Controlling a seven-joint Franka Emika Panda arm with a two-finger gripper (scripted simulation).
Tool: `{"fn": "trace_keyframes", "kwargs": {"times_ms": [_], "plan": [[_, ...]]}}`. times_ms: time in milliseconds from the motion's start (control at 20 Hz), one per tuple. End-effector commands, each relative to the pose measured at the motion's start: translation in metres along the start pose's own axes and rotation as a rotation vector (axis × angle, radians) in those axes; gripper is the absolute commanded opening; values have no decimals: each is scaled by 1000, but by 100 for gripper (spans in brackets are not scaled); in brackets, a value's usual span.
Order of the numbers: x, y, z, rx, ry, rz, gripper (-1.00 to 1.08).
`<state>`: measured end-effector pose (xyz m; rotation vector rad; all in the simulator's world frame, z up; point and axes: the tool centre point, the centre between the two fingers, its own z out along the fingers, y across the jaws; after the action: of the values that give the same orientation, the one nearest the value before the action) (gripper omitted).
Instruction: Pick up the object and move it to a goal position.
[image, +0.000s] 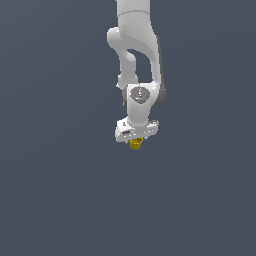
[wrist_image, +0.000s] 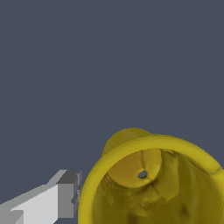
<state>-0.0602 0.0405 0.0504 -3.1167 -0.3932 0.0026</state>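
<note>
The object (image: 136, 145) is a small golden-yellow cup-like item that pokes out just below my white gripper block. In the wrist view the object (wrist_image: 131, 170) is very close and fills the lower part, its open mouth and hollow inside facing the camera. My gripper (image: 135, 142) points down with the object between its fingers. One grey-tipped finger (wrist_image: 65, 199) presses against the cup's outer wall. The other finger is hidden behind the cup or lies outside the frame. The grip looks closed on the object.
Only a plain dark grey-blue background shows around the arm (image: 134, 45) in both views. No goal marker, other object or edge is visible.
</note>
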Motion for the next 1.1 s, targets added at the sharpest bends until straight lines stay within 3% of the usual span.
{"fn": "trace_keyframes", "kwargs": {"times_ms": [0,50,100,700,1050], "plan": [[1,0,4,0,1,0,100],[1,0,4,0,1,0,100],[1,0,4,0,1,0,-100],[0,0,3,-1,2,0,-100],[-11,-16,-4,-1,2,0,-100]]}}
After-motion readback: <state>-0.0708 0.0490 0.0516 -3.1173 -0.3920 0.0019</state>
